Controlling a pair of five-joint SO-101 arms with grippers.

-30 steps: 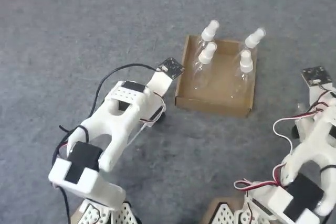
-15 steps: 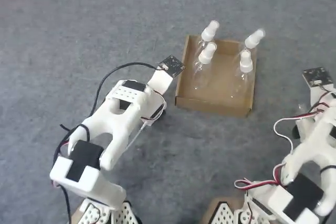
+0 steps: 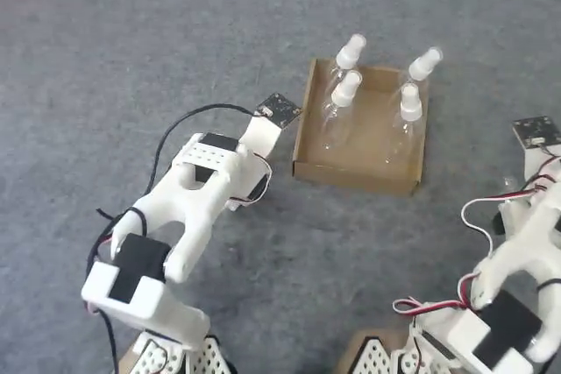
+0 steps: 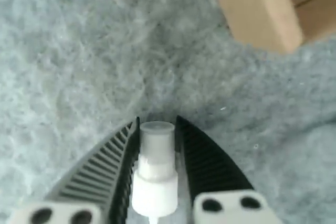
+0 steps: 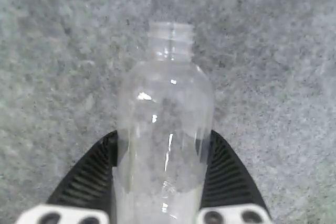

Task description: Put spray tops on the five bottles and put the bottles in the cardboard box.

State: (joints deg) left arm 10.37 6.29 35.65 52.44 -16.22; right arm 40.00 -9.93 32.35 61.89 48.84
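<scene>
Soft, even, bright light; barely any shadows; small white glints on the clear bottle

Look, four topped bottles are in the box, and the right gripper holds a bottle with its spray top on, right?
Not quite. The bottle in the right gripper has no spray top: the right wrist view shows its neck bare. Four topped bottles are indeed in the cardboard box.

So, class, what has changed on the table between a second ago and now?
The left arm edged slightly left, away from the box; the right arm edged slightly right. The left hand grips a spray top, the right hand a topless bottle. The box and its four topped bottles stayed put.
</scene>
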